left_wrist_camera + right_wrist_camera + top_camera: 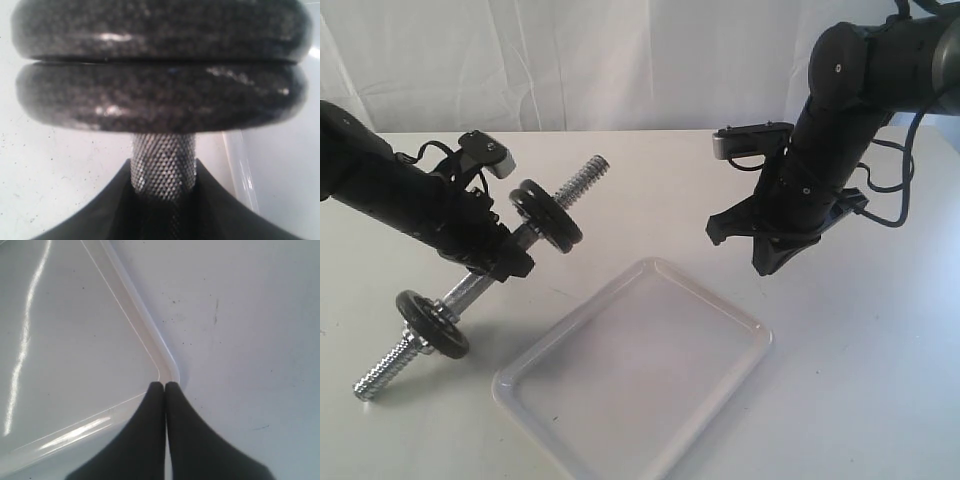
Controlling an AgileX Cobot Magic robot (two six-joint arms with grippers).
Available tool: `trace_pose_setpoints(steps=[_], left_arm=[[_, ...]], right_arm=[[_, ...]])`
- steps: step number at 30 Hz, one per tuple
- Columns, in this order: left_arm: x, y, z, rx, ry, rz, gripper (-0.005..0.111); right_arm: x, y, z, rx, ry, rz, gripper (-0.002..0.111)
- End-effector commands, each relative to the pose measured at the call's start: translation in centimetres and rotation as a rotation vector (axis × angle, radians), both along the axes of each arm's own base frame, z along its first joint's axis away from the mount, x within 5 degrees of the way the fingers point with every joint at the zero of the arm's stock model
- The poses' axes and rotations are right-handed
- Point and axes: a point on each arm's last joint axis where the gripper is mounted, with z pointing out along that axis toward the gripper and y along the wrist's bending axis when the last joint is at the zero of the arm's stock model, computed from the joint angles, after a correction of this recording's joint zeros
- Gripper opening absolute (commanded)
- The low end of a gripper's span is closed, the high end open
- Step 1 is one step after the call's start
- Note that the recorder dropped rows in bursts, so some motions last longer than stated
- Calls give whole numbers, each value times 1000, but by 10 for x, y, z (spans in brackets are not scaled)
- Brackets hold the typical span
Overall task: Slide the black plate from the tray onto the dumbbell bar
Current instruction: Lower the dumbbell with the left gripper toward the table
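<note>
You are looking at the black plate sitting beside a second matte disc on the tilted chrome dumbbell bar, a third disc riding its lower end, your left pincer clamping the knurled middle, your right pincer hovering closed, holding nothing, above a corner of the glossy white tray.

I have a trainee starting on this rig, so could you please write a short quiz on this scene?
1. True or false: black plates sit near both ends of the dumbbell bar.
2. Which gripper holds the bar? A, the left gripper; B, the right one; C, neither.
3. Fill in: the right gripper, holding nothing, is ____.
Key: 1 true; 2 A; 3 shut.
</note>
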Motion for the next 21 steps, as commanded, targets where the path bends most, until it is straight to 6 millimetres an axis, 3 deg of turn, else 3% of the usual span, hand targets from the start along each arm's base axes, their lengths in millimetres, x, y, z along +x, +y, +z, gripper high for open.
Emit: trace_pose_setpoints(steps=[1,7,14,21], left_arm=[[0,-9,46,-189,-79,39,0],[3,-8,42,-181,-79,55,0],[10,-10,14,-159,-10,62,0],[9,-11,13,-159,-7,32,0]], right_arm=[[1,-4,0,-8,-5,-9,0],[1,-4,0,-8,-4,-9,0],[1,-4,0,-9,-2,-9,0],[2,-4,0,-8,-7,-9,0]])
